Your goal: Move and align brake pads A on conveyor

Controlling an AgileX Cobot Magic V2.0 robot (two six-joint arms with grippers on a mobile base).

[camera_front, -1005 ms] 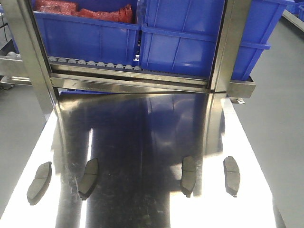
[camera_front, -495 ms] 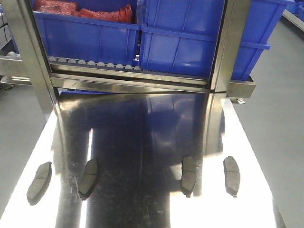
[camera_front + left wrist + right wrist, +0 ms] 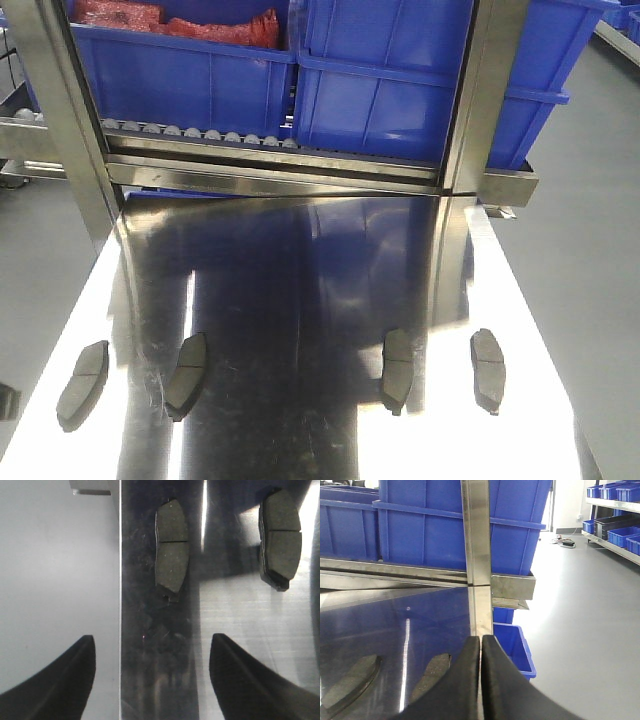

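A big shiny steel table point(image 3: 300, 270) fills most of the front view, with grey floor point(image 3: 590, 260) on both sides. Behind it a steel rack point(image 3: 270, 172) holds blue bins point(image 3: 380, 90), and one bin has red things point(image 3: 180, 20) in it. The dark belt does not show in any picture, so it cannot be told where the pads have to go.

The left claw point(image 3: 152, 640) hangs over the left edge of the table and looks down at a slant. Its two fingers are spread wide with nothing between them. It is likely open like this so it can drop around a pad. The right claw point(image 3: 481, 639) sits low by the right side of the table and looks along it at the rack. Its fingers are pressed together and hold nothing, maybe because it is not its turn.

The four brake pads point(image 3: 187, 375) lie flat on the near part of the table in a loose row, two on the left and two on the right, well apart. The left-most pad point(image 3: 171, 547) is just ahead of the open left claw, near the table edge. That one looks like the first to be picked up. No pad is on the belt yet, so the job looks to be at its start.
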